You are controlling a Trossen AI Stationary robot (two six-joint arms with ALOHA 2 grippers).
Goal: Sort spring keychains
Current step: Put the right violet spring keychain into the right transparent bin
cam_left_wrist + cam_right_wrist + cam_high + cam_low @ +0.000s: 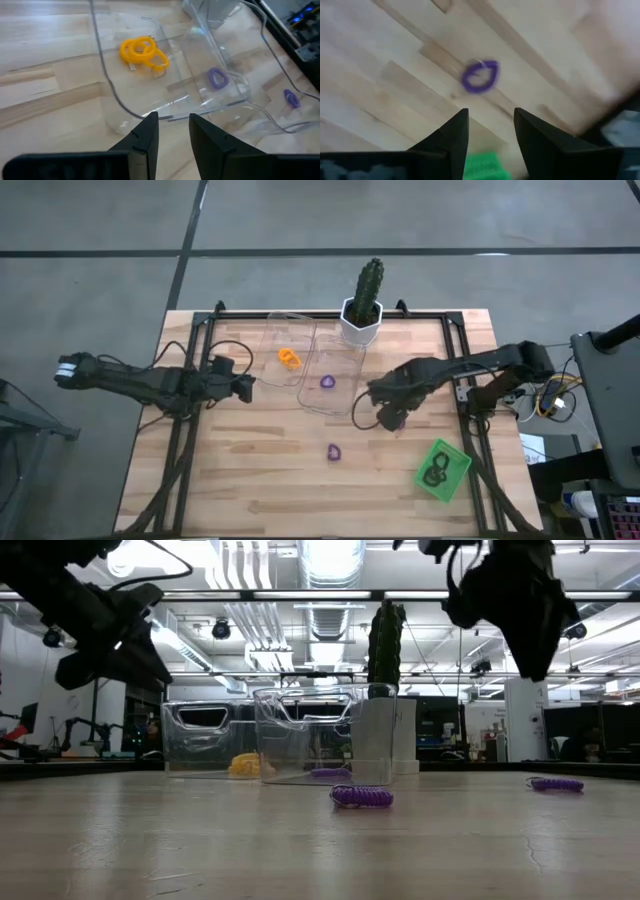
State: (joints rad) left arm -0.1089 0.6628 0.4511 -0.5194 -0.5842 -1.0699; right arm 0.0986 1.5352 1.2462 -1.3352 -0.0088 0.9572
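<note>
- Table [250,480] of pale wood planks is under me, with a black frame along its edges.
- My two dark arms hang over it: the left one reaches in from the left side, the right one from the right, both above the surface and touching nothing.
- A cactus [368,288] in a white pot [360,327] stands at the far edge, just beside the clear containers.
- Two clear plastic containers sit side by side near the far middle: the left clear container [285,345] and the right clear container [330,375].
- A green tray [452,463] lies near the right front corner, with black keychains [434,473] lying in it.
- My left gripper [170,131] hovers just short of the left clear container, fingers a narrow gap apart, nothing between them.
- My right gripper [490,131] hovers by the right clear container's near corner, above the table, fingers moderately apart and empty.
- Orange keychains [141,51], a small cluster, lie inside the left clear container.
- One purple keychain [217,78] lies inside the right clear container.
- A loose purple keychain [480,77] lies flat on the bare wood, in front of the containers.
- The low view shows another purple coil [556,784] on the table farther right; I cannot tell which keychain it is.
</note>
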